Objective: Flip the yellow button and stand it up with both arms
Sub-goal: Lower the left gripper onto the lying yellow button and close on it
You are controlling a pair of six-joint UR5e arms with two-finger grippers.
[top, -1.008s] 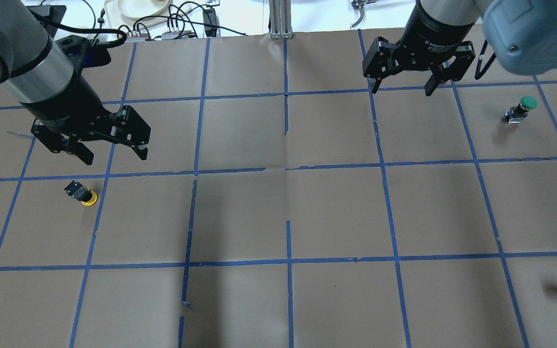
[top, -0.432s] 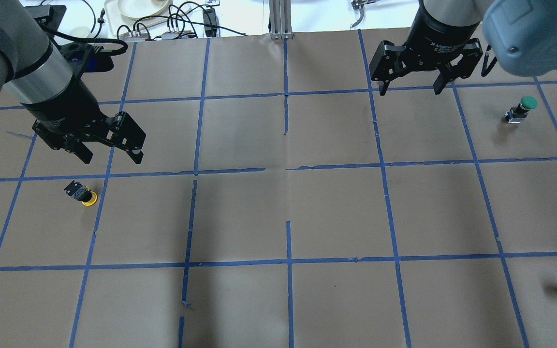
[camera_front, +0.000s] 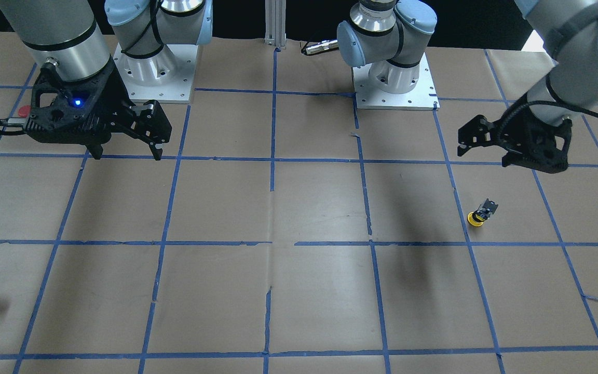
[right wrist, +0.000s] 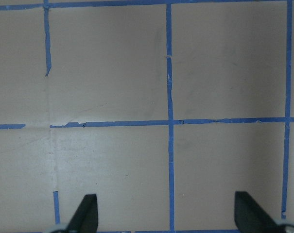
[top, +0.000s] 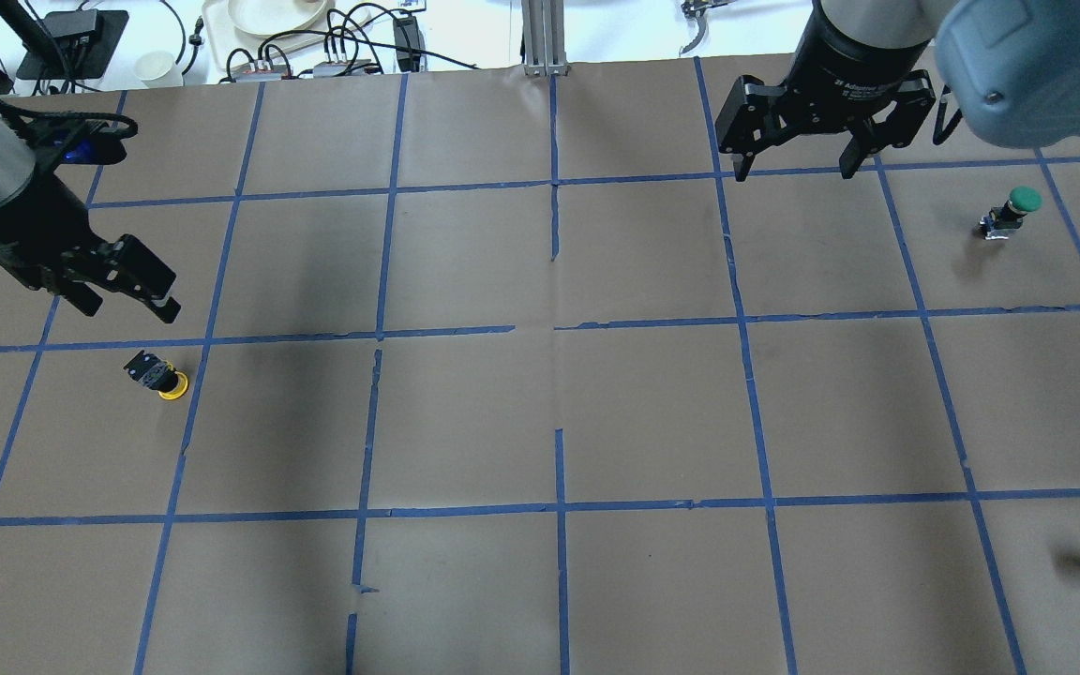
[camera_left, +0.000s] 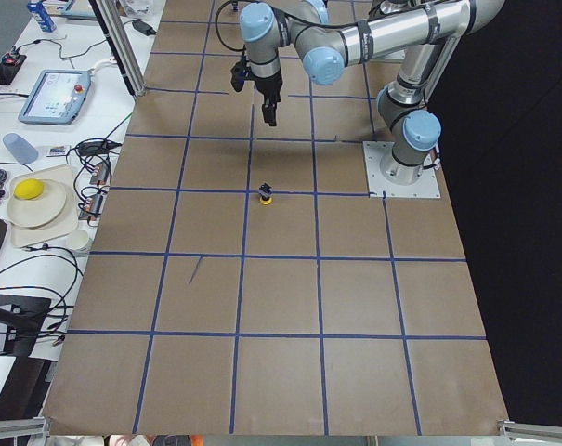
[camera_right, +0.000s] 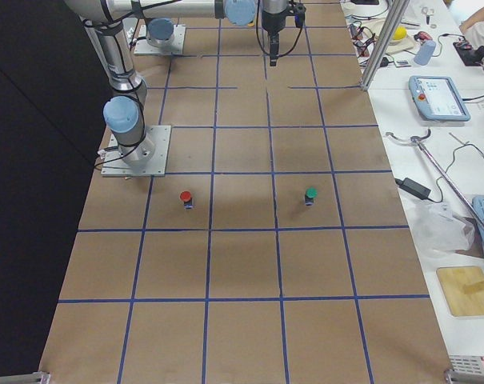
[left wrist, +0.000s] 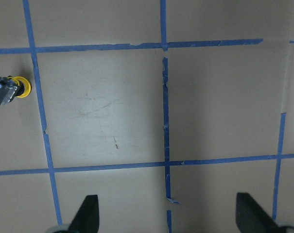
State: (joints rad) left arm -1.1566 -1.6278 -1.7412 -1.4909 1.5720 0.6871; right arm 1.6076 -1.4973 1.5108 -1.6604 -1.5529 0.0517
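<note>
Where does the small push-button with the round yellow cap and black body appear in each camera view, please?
Front-facing: the yellow button sits right of centre.
Overhead: button at left, middle height.
Exterior left: button near centre, upper half.
Exterior right: I cannot make it out.
Left wrist: button at left edge, upper part.
Right wrist: not in it.
Shared landmark: the blue tape line beside its cap.
</note>
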